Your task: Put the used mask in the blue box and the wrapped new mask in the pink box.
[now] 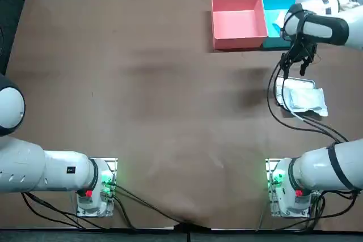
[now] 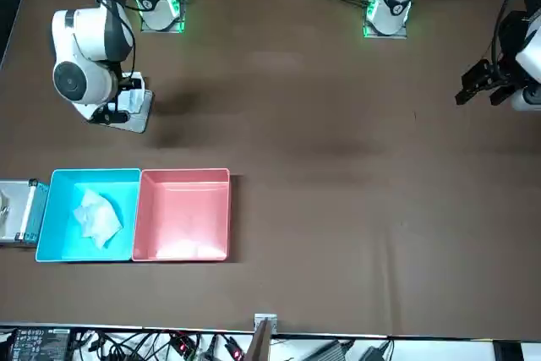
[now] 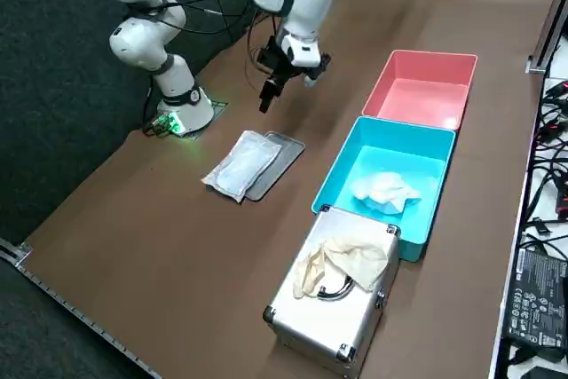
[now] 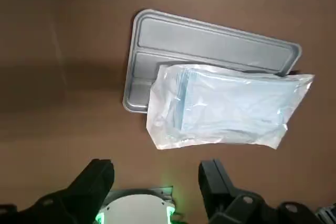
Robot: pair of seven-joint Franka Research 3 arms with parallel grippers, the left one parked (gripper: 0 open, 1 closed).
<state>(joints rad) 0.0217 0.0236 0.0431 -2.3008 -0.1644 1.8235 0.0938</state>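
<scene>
On the surface [image 1: 142, 111], the pink box [image 1: 238, 24] sat empty at the far right. The used mask [image 3: 384, 191] was already in the blue box [image 3: 355, 166]. You should have turned the right gripper [image 4: 156, 167], which hovered with jaws wide and empty, to span the wrapped new mask [image 4: 231, 106] across its short width. It lay flat on the tray [image 4: 210, 38] just near of the boxes, long axis roughly left-right.

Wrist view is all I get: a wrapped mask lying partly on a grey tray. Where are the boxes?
Observer: The pink box and blue box sit side by side just beyond the tray.
Visitor: Is anything in them?
Observer: A crumpled used mask lies in the blue box. The pink one is empty.
Visitor: And where is the hand?
Observer: The hand hangs open in the air between tray and boxes, holding nothing.
</scene>
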